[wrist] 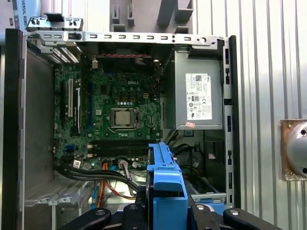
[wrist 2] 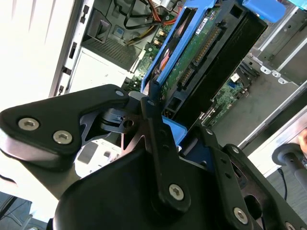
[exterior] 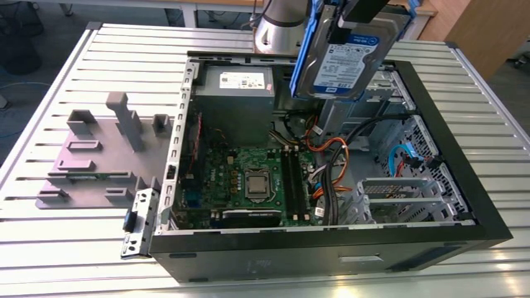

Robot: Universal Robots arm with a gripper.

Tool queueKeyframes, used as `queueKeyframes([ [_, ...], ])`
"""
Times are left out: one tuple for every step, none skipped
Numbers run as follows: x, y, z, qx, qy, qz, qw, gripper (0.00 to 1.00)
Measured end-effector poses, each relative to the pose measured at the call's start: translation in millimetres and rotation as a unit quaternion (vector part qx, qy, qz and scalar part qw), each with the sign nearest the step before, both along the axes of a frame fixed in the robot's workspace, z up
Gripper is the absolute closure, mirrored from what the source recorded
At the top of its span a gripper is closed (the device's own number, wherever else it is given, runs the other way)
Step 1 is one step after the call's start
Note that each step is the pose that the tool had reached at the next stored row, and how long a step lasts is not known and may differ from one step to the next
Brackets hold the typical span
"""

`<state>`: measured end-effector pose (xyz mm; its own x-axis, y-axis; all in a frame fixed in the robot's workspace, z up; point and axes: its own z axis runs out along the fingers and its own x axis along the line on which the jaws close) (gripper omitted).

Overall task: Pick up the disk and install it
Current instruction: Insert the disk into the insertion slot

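Observation:
The disk (exterior: 342, 61), a silver-grey drive with a white-and-blue label and blue carrier rails, hangs tilted in the air over the back right part of the open computer case (exterior: 331, 245). My gripper (exterior: 364, 13) is shut on its upper end. In the second wrist view the black fingers (wrist 2: 156, 129) clamp the blue carrier on both sides, and the disk (wrist 2: 211, 57) shows its green circuit-board underside. In the first wrist view the blue carrier edge (wrist: 166, 184) points down over the case's cables and motherboard (wrist: 120, 115).
Inside the case lie a grey power-supply box (exterior: 238, 93), the motherboard (exterior: 248, 180), orange and black cables (exterior: 331, 155) and a metal drive cage (exterior: 401, 195). A grey plastic stand with upright posts (exterior: 99, 155) sits on the slatted metal table (exterior: 49, 74) at the exterior view's left.

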<state>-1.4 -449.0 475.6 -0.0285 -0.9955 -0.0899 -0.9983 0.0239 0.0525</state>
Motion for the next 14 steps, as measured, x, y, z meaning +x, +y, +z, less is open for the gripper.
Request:
queueKeyframes([
  [0.0,-0.3,0.0,0.0,0.0,0.0,1.0,0.63],
  [0.1,-0.7,0.0,0.0,0.0,0.0,1.0,0.63],
  [0.2,-1.0,0.0,0.0,0.0,0.0,1.0,0.63],
  [0.2,-1.3,0.0,0.0,0.0,0.0,1.0,0.63],
  [0.3,-1.7,0.0,0.0,0.0,0.0,1.0,0.63],
  [0.3,-2.0,0.0,0.0,0.0,0.0,1.0,0.63],
  [0.4,-2.3,0.0,0.0,0.0,0.0,1.0,0.63],
  [0.4,-2.6,-0.1,0.0,0.0,0.0,1.0,0.63],
  [0.4,-2.9,-0.1,0.0,0.0,0.0,1.0,0.63],
  [0.5,-3.2,-0.1,0.0,0.0,0.0,1.0,0.63],
  [0.6,-3.7,-0.1,0.0,0.0,0.0,1.0,0.63],
  [0.7,-4.0,-0.1,-0.0001,0.0,0.0,1.0,0.63],
  [0.7,-4.4,-0.1,-0.0001,0.0,0.0,1.0,0.63],
  [0.8,-4.6,-0.1,-0.0001,0.0,0.0,1.0,0.63],
])
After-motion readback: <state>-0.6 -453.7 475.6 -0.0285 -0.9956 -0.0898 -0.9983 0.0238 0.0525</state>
